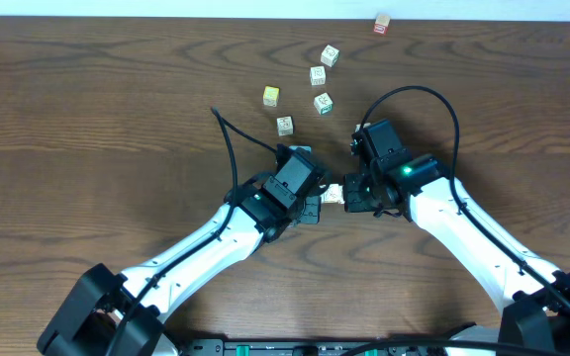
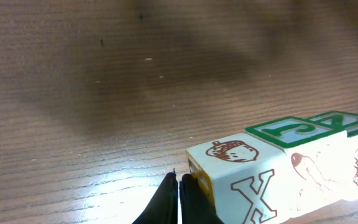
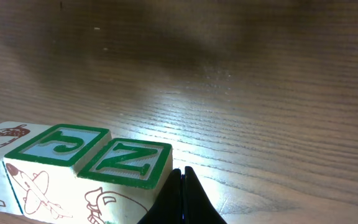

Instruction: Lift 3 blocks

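Found, from overhead, left gripper (image 1: 317, 201) and right gripper (image 1: 349, 192) both closed tight with nothing between their fingers. Tips butted end-on against blocks (image 1: 332, 195), mid-table, between the two. Loose cubes (image 1: 323, 103) farther back, well apart.

Risk: held by end pressure alone. Could buckle at a joint and shed the middle one if the squeeze eases or the arms rise unevenly.

Left wrist: fingers (image 2: 166, 202) together against X block (image 2: 232, 151). J block (image 2: 284, 129) and Z block (image 2: 337, 121) beyond, touching in line. Blocks are off the table.

Right wrist: fingertips (image 3: 173, 202) together at Z end. Long axis runs gripper to gripper, letters up.
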Robot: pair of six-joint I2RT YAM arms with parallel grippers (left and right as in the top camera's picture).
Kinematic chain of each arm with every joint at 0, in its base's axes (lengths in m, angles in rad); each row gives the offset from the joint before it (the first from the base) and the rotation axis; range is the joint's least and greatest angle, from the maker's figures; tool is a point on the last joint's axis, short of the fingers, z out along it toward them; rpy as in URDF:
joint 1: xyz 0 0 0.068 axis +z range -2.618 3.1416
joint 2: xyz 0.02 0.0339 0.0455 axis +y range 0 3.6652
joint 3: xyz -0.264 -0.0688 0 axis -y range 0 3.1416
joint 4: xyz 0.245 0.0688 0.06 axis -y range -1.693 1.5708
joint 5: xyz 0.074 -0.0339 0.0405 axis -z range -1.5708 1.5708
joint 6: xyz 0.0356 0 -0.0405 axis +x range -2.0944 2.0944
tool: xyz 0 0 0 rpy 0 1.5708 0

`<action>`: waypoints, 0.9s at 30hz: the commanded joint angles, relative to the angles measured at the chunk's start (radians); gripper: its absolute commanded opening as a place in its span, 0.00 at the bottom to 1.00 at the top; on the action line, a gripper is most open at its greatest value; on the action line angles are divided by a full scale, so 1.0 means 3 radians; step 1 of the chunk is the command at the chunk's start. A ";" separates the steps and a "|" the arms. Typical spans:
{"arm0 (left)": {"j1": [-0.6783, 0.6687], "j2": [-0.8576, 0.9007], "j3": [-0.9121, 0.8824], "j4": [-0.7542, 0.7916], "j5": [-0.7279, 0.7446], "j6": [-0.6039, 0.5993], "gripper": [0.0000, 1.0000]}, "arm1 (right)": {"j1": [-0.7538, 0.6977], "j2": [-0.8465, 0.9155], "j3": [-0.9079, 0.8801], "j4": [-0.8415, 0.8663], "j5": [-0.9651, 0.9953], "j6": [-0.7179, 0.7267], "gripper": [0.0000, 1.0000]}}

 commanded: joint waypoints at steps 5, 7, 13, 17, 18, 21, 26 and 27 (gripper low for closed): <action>-0.0238 -0.0195 0.0403 0.0281 0.0795 0.0083 0.07 | 0.0196 -0.0037 0.0169 0.0125 -0.1133 -0.0104 0.01; -0.0237 -0.0195 0.0403 0.0282 0.0795 0.0083 0.07 | 0.0196 -0.0043 0.0169 0.0125 -0.1133 -0.0104 0.01; -0.0237 -0.0195 0.0409 0.0320 0.0793 0.0083 0.07 | 0.0196 -0.0102 0.0169 0.0113 -0.1133 -0.0104 0.01; -0.0237 -0.0195 0.0446 0.0320 0.0793 0.0084 0.07 | 0.0196 -0.0169 0.0169 0.0080 -0.1132 -0.0104 0.01; -0.0237 -0.0195 0.0458 0.0322 0.0792 0.0084 0.07 | 0.0196 -0.0186 0.0170 0.0071 -0.1132 -0.0104 0.01; -0.0237 -0.0195 0.0486 0.0320 0.0792 0.0084 0.07 | 0.0196 -0.0221 0.0169 0.0038 -0.1130 -0.0104 0.01; -0.0237 -0.0195 0.0504 0.0320 0.0793 0.0084 0.07 | 0.0196 -0.0226 0.0170 0.0009 -0.1130 -0.0104 0.01; -0.0237 -0.0195 0.0504 0.0320 0.0793 0.0084 0.07 | 0.0196 -0.0226 0.0170 0.0011 -0.1130 -0.0104 0.01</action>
